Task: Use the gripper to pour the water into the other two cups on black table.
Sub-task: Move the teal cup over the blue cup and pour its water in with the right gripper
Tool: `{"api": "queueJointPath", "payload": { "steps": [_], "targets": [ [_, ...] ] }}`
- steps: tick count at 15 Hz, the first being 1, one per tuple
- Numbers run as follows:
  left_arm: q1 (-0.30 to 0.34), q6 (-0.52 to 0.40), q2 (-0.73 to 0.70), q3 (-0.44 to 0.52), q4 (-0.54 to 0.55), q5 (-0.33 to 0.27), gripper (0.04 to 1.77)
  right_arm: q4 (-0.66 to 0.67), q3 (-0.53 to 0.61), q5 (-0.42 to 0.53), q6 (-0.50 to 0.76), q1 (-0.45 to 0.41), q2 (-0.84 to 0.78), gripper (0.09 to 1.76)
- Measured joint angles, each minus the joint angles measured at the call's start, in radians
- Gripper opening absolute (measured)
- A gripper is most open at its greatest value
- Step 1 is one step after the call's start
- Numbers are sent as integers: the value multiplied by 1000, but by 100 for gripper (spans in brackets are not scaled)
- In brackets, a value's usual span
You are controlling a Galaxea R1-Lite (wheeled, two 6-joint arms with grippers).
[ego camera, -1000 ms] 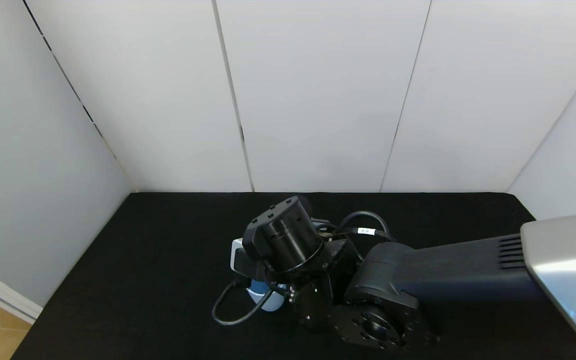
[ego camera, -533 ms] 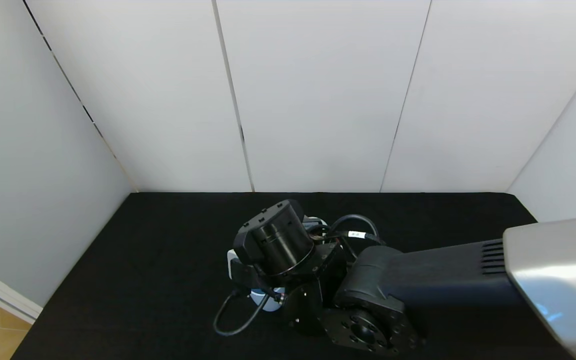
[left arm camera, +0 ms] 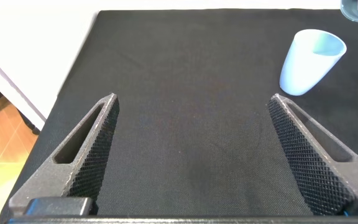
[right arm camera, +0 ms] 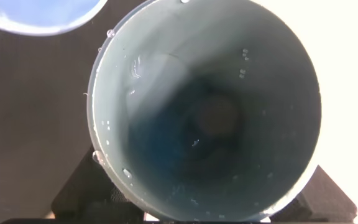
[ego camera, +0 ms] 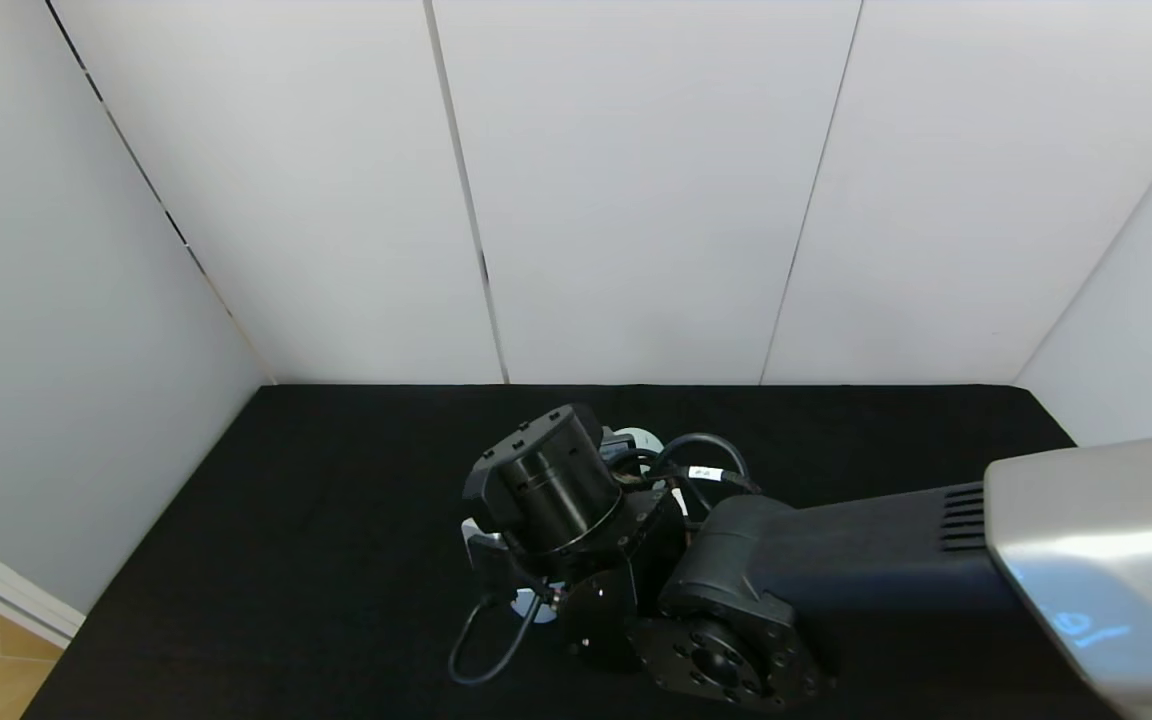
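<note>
My right arm's black wrist (ego camera: 548,488) hangs over the middle of the black table (ego camera: 316,520). My right gripper (right arm camera: 204,214) is shut on the mint-green cup (right arm camera: 204,112), tilted so that I look into its dark teal inside. Water shows only as droplets on its inner wall. The light blue cup (left arm camera: 309,61) stands upright; its rim (right arm camera: 36,15) lies just beside the held cup's lip, and only a sliver (ego camera: 526,603) shows under the wrist. My left gripper (left arm camera: 192,106) is open and empty, well above bare table. I cannot pick out the cream-beige cup.
A pale round shape (ego camera: 636,438) peeks out behind the right wrist; I cannot tell what it is. White wall panels close the table's back and sides. The table's left edge (left arm camera: 73,81) drops to a wooden floor. Black cables (ego camera: 481,650) loop under the wrist.
My right arm has shifted left and a little nearer, and the wrist has turned. It now covers more of the light blue cup. The pale round shape behind the wrist has come into view.
</note>
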Motion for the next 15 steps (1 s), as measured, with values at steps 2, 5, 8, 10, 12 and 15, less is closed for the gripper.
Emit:
{"api": "queueJointPath", "payload": {
  "steps": [2, 5, 8, 10, 12, 15],
  "targets": [
    [0, 0, 0, 0, 0, 0, 172, -3, -2, -30, -53, 2, 0, 118],
    [0, 0, 0, 0, 0, 0, 172, -3, -7, -54, -130, 6, 0, 118],
    [0, 0, 0, 0, 0, 0, 172, -4, -15, -65, -189, 9, -1, 118],
    [0, 0, 0, 0, 0, 0, 172, -5, -36, -94, -230, 13, 0, 118],
    [0, 0, 0, 0, 0, 0, 172, -5, -59, -101, -261, 19, 0, 118],
    [0, 1, 0, 0, 0, 0, 172, -5, -94, -103, -332, 28, 0, 118]
  ]
}}
